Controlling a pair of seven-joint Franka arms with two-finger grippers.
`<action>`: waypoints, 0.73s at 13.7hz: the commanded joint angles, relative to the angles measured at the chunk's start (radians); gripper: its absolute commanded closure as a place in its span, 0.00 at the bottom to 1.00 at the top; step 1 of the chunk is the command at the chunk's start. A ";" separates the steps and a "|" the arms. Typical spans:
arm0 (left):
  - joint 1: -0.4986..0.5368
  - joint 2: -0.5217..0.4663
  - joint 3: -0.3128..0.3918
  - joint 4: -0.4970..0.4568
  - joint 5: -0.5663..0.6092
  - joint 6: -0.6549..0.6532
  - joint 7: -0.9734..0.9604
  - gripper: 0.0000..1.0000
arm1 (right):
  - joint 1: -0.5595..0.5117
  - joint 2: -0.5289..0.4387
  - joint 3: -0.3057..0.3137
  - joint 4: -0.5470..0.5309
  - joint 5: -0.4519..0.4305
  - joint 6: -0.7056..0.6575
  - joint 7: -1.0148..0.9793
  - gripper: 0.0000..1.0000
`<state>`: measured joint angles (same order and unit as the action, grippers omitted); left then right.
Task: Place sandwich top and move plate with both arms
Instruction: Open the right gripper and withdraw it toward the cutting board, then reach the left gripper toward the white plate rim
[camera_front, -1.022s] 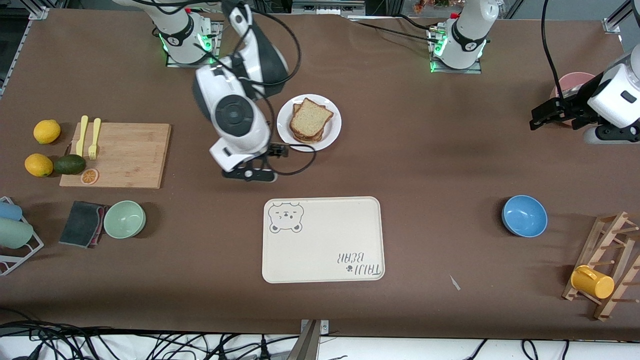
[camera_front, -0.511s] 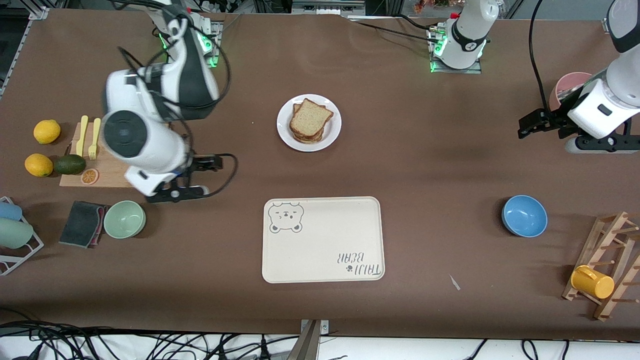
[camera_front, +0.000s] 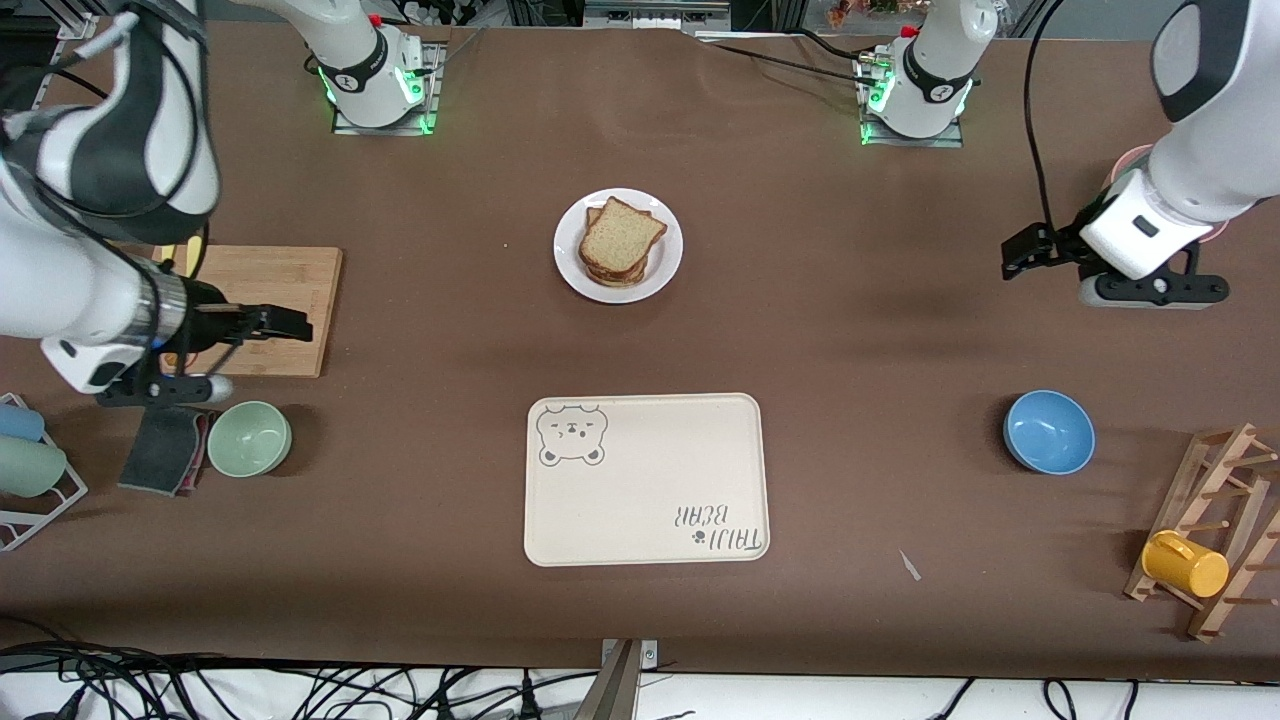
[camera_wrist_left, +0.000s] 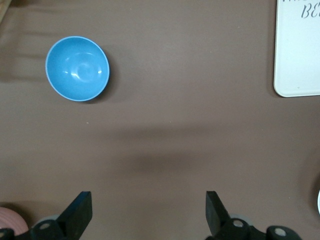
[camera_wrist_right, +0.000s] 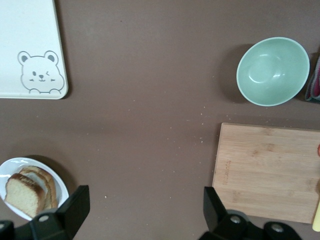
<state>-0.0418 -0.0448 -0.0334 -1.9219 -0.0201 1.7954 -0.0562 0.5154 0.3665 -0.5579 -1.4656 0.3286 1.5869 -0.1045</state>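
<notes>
A matte brown cloth covers the table, smooth apart from a few pale crumbs seen in the right wrist view. Near the middle sits the plate, round, plain white and glossy. On it rests a small stack of bread, and uppermost lies the sandwich top, a light brown speckled slice with a darker crust and a rounded top, set slightly askew on the slices beneath. The stack lies toward one side of the plate, leaving a bare white crescent.

Nearer the front camera lies a cream tray, a rounded rectangle with a raised lip, printed with a grey bear face and lettering. A bamboo cutting board, flat with a fine grain, lies toward the right arm's end of the table. Nearer the camera than the board is a pale green bowl with a smooth sheen, and just beside it a dark folded cloth. Toward the left arm's end sit a glossy blue bowl and a wooden rack holding a yellow cup.

The right hand hovers over the cutting board, its black fingers spread wide and holding nothing. The left hand hangs over bare table at the left arm's end, well apart from the plate, its fingers likewise spread wide and empty.
</notes>
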 joint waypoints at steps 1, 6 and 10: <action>0.003 -0.036 -0.026 -0.072 0.002 0.050 -0.005 0.00 | -0.162 -0.081 0.200 -0.009 -0.121 -0.015 -0.003 0.00; 0.000 -0.024 -0.039 -0.132 -0.012 0.110 -0.007 0.00 | -0.391 -0.191 0.495 -0.067 -0.301 -0.021 0.026 0.00; -0.006 -0.015 -0.042 -0.212 -0.064 0.194 -0.007 0.00 | -0.558 -0.300 0.599 -0.164 -0.298 0.076 0.011 0.00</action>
<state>-0.0420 -0.0449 -0.0731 -2.0781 -0.0352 1.9363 -0.0577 0.0500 0.1549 -0.0266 -1.5496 0.0413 1.6284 -0.0816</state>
